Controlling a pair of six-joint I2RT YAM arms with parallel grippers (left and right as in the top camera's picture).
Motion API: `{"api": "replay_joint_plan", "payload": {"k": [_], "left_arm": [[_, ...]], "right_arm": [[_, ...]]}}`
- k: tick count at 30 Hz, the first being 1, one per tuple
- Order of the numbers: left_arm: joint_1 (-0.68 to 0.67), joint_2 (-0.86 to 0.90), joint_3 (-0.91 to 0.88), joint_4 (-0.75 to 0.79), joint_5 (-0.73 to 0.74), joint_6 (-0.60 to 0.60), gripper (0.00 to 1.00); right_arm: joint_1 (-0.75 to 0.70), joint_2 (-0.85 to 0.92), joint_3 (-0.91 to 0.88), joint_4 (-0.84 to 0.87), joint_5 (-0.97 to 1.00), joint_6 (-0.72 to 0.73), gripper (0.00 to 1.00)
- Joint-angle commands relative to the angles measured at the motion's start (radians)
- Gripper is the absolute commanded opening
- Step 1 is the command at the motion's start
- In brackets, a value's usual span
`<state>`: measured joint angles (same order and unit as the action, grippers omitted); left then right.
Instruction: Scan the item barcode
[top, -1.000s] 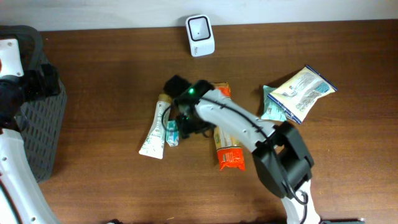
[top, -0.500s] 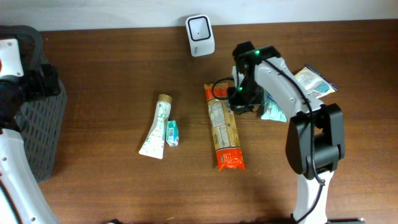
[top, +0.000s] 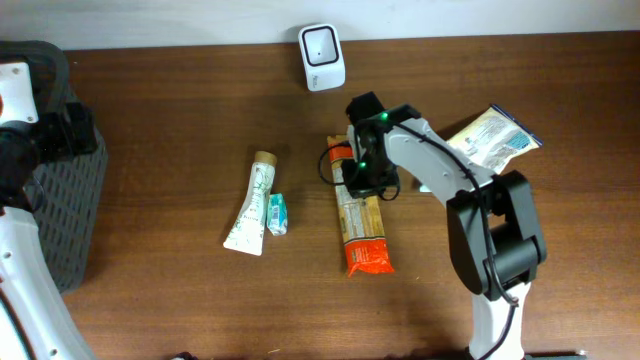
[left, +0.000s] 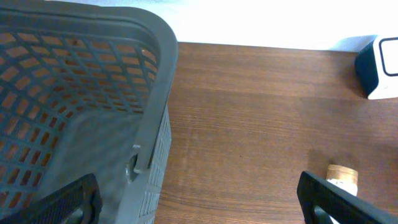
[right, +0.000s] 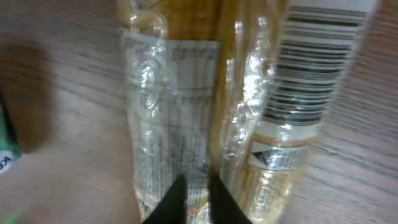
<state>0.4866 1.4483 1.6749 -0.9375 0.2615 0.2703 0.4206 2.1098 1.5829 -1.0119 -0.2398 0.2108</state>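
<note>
A long snack packet, clear wrapper with an orange bottom end, lies lengthwise at mid-table. My right gripper sits over its upper end. In the right wrist view the black fingertips stand almost together astride the packet's middle seam, with a thin fold of wrapper between them. The barcode faces up just right of the seam. A white scanner stands at the back edge. My left gripper hangs wide open at the far left, beside the basket, holding nothing.
A grey mesh basket fills the left edge, its rim close to the left fingers. A toothpaste tube and a small green item lie left of the packet. Two flat pouches lie at the right.
My right arm swung from the tube at the left over to the pouches at the right, then back to the snack packet's upper end. The left arm stayed put.
</note>
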Motion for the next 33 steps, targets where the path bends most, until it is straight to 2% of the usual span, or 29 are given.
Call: {"api": "replay_joint_plan", "payload": {"k": [1,4,9,13,15,17,22,28,33], "left_arm": [[0.003,-0.005,0.01,0.001,0.004,0.016,0.99],[0.003,-0.005,0.01,0.001,0.004,0.016,0.99],[0.003,-0.005,0.01,0.001,0.004,0.016,0.99],[0.003,-0.005,0.01,0.001,0.004,0.016,0.99],[0.003,-0.005,0.01,0.001,0.004,0.016,0.99],[0.003,-0.005,0.01,0.001,0.004,0.016,0.99],[0.003,-0.005,0.01,0.001,0.004,0.016,0.99],[0.003,-0.005,0.01,0.001,0.004,0.016,0.99],[0.003,-0.005,0.01,0.001,0.004,0.016,0.99]], "right_arm": [[0.095,0.026,-0.04,0.016,-0.019,0.003,0.43],[0.163,0.026,-0.04,0.045,-0.019,0.003,0.5],[0.164,0.024,-0.024,0.037,-0.018,0.002,0.52],[0.048,-0.002,0.198,-0.157,-0.014,-0.101,0.52],[-0.047,-0.006,0.32,-0.268,-0.016,-0.18,0.57],[-0.14,-0.003,0.326,-0.286,-0.041,-0.228,0.64],[-0.233,0.031,0.171,-0.256,-0.318,-0.476,0.65],[-0.23,0.031,-0.055,-0.151,-0.327,-0.477,0.67],[-0.229,0.031,-0.205,-0.064,-0.421,-0.518,0.67]]}}
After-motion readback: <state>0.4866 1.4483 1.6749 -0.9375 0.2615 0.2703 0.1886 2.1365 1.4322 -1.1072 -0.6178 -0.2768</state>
